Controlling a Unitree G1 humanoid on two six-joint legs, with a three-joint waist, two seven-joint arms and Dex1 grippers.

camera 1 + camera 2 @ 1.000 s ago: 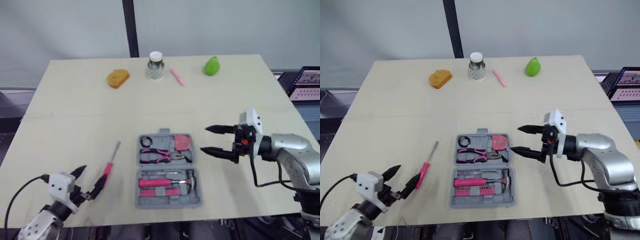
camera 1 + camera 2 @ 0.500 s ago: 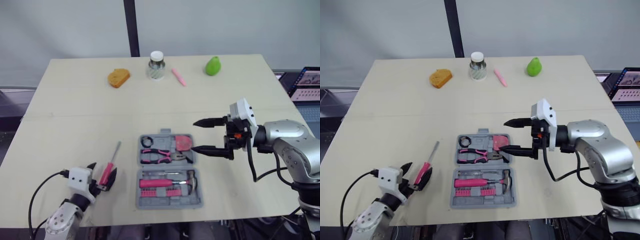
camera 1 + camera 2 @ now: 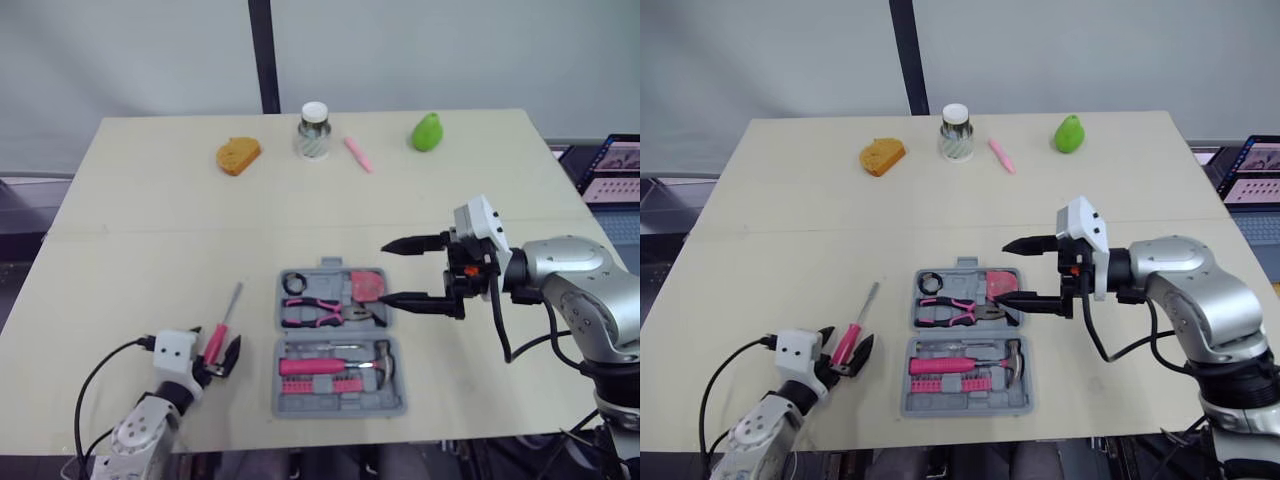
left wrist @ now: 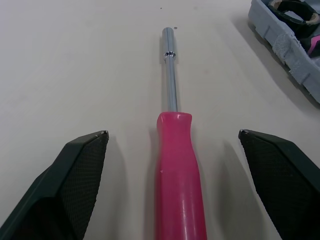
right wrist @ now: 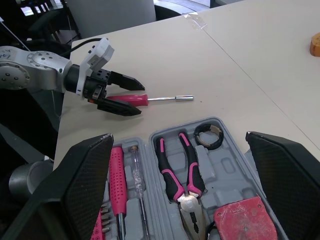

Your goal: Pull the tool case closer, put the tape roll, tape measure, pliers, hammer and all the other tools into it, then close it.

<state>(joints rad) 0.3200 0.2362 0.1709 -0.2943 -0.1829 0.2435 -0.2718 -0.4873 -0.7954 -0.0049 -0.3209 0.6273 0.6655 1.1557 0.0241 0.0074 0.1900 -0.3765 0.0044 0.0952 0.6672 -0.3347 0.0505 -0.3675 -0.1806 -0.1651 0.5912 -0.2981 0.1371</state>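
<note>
A: Pose, left arm?
B: Left gripper [image 3: 213, 350] sat low, left of the open tool case [image 3: 330, 332], fingers [image 4: 75, 175] apart either side of the screwdriver [image 4: 177, 175], clear of its pink handle.
A: Right?
B: Right gripper [image 3: 385, 273] reached in at the case's right edge, fingers spread wide. It was well above the case. Screwdriver's butt end was cut off in the wrist view.
</note>
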